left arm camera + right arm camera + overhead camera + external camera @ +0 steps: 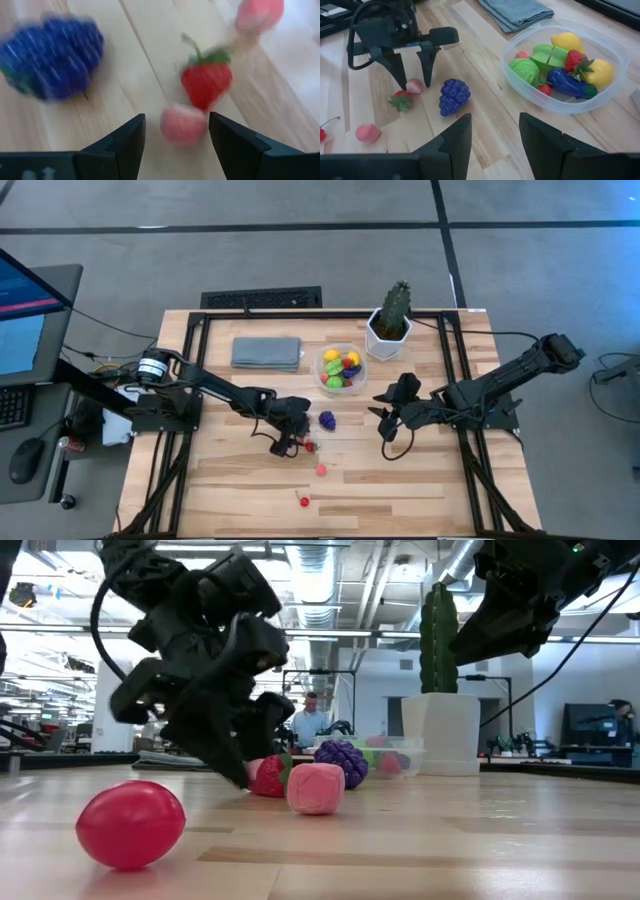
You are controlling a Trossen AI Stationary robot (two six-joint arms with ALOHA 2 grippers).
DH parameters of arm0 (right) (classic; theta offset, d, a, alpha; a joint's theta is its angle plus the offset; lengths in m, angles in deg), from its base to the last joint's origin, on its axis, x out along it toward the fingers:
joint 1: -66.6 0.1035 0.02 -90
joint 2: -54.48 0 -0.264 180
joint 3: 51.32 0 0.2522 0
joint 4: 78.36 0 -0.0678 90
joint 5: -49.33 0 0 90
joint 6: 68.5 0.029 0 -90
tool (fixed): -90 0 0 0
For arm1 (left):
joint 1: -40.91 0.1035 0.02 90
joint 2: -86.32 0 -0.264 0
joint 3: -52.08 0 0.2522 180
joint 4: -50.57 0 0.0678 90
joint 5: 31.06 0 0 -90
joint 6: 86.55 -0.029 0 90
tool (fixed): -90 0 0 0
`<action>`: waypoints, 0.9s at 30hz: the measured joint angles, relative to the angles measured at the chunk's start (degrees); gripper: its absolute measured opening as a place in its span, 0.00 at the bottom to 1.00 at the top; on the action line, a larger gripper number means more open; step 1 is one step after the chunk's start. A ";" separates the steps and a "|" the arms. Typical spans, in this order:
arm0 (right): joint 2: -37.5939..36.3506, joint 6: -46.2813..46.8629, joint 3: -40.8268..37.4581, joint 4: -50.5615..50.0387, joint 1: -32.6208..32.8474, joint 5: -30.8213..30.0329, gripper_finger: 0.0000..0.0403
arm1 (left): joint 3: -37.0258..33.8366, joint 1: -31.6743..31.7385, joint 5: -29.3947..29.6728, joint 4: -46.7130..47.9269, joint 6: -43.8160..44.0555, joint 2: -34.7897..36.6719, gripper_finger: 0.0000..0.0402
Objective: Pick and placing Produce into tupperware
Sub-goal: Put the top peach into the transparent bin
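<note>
My left gripper (pixel 412 67) stands half-open astride a small pink piece (pixel 182 123), gripping nothing, strawberry (pixel 206 82) at its twelve o'clock; my right gripper (pixel 492 135) hovers open, empty.

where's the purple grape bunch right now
In the high view the purple grape bunch lies on the table, just below the clear container and between the two grippers, right of the left gripper near the strawberry.
</note>
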 joint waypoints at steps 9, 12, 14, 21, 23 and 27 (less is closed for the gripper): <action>-0.02 0.11 0.04 0.14 0.01 0.00 0.46 | 0.02 0.00 0.14 -1.91 3.09 -1.55 0.52; 0.00 0.11 0.04 0.04 0.01 0.00 0.46 | 0.02 0.07 0.10 -1.79 3.18 -1.55 0.52; -0.01 0.11 0.04 -0.01 0.01 0.00 0.46 | 0.02 0.07 0.08 -1.79 3.39 -1.57 0.52; -0.01 0.08 0.04 -0.02 -0.01 0.00 0.46 | 0.02 0.09 0.06 -1.79 4.29 -1.57 0.48; -0.01 0.07 0.04 -0.02 -0.01 0.00 0.46 | 0.02 0.13 0.10 -1.81 4.31 -1.59 0.44; -0.02 0.05 0.04 -0.02 -0.01 0.00 0.46 | 0.02 0.17 -0.02 -1.80 4.35 -1.59 0.35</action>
